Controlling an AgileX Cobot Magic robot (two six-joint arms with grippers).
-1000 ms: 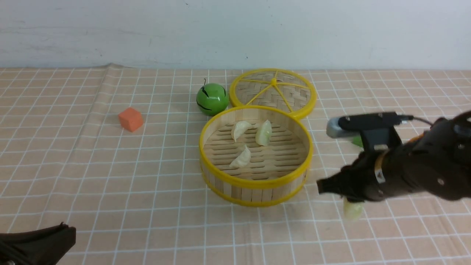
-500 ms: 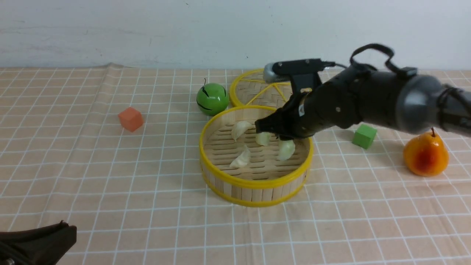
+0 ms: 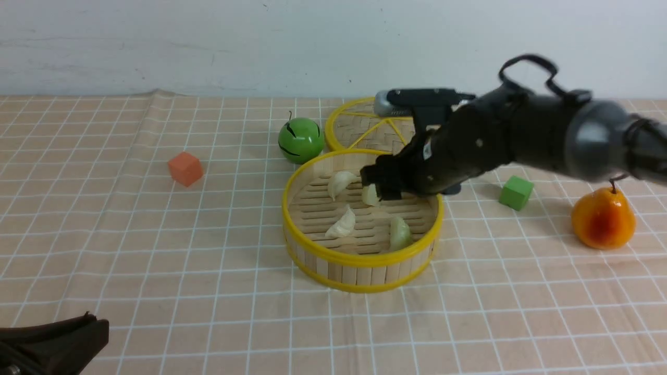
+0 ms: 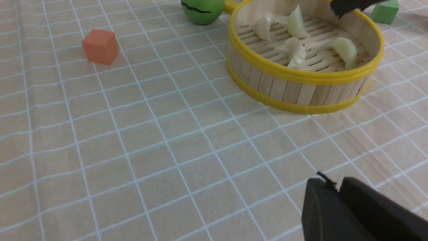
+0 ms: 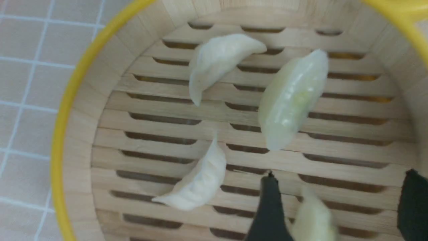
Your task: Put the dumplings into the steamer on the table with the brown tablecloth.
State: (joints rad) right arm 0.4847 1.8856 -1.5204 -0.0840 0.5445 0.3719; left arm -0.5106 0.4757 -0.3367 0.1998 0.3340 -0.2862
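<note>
The steamer [image 3: 359, 259] stands mid-table on the brown checked tablecloth [image 3: 208, 250]. Inside lie two white dumplings [image 3: 340, 182] [image 3: 341, 223] and two greenish ones: one [image 3: 371, 195] partly hidden by my right gripper, one [image 3: 399, 233] near the front right wall. My right gripper [image 3: 379, 186] hovers open over the steamer's far right part. In the right wrist view its open gripper [image 5: 341, 204] has the blurred greenish dumpling [image 5: 312, 217] below it, on the steamer's base. My left gripper [image 4: 334, 187] is shut and empty, low at the front left [image 3: 78, 333].
The woven lid [image 3: 365, 125] lies flat behind the steamer. A green round fruit [image 3: 299, 139] sits to the lid's left, an orange cube [image 3: 185, 168] further left. A green cube [image 3: 516, 192] and an orange pear [image 3: 603, 219] are right of the steamer.
My right gripper carried a greenish dumpling from the table's front right to above the steamer, then opened. The dumpling dropped onto the steamer's base. The left arm has not moved.
</note>
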